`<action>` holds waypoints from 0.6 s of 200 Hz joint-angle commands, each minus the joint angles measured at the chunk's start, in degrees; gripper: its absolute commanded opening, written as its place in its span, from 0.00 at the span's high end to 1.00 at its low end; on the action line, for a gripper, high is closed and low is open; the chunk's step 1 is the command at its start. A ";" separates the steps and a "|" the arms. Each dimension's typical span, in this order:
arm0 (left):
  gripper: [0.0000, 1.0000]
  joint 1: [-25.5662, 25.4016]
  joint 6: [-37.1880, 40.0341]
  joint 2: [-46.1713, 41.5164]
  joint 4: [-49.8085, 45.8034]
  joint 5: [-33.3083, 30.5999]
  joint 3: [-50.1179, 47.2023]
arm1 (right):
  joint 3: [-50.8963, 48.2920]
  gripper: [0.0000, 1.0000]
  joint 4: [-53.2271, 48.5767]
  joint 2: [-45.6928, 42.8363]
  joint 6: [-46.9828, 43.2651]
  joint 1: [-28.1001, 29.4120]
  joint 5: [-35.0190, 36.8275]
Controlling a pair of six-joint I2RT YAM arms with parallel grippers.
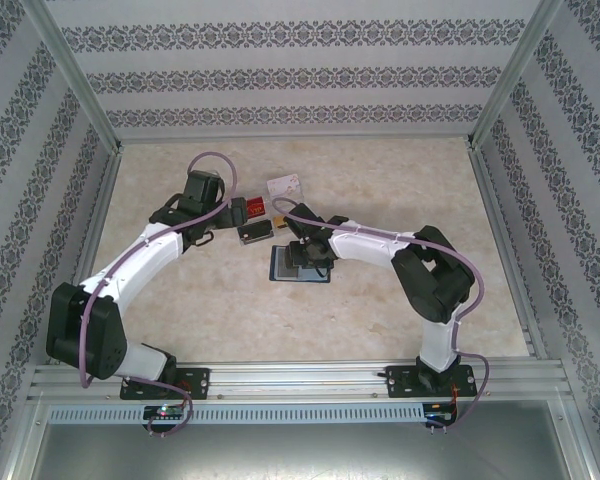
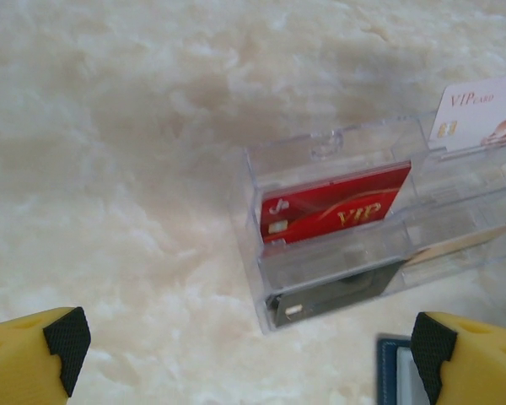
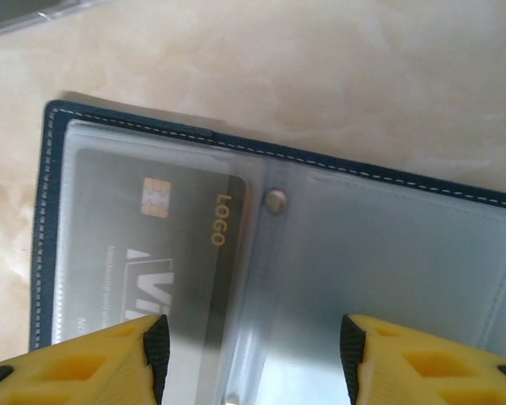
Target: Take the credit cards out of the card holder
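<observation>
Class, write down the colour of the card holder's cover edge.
Dark navy blue with pale stitching; the card holder shows best in the right wrist view.

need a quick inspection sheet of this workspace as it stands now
surface: beige marbled table
job's things: holder lies open, a grey card in one sleeve; red card and dark card stand in the rack; white card at the rack's far end
clutter: clear plastic rack
pincers: left pincer open, raised before the rack; right pincer open, over the holder
cables: purple cable along each arm
surroundings: patterned walls, metal frame
</observation>
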 commanded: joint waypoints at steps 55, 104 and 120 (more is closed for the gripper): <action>0.00 0.48 -15.91 -1.26 0.79 16.21 -4.91 | 1.53 0.50 -3.64 3.13 -0.36 0.10 0.80; 0.07 0.01 -20.61 1.49 9.31 25.52 -8.86 | 0.84 0.53 -4.81 3.32 -0.36 -0.17 3.37; 0.13 -0.79 -20.99 2.47 10.61 28.32 -9.26 | 0.04 0.54 -4.27 2.88 -0.18 -0.23 3.70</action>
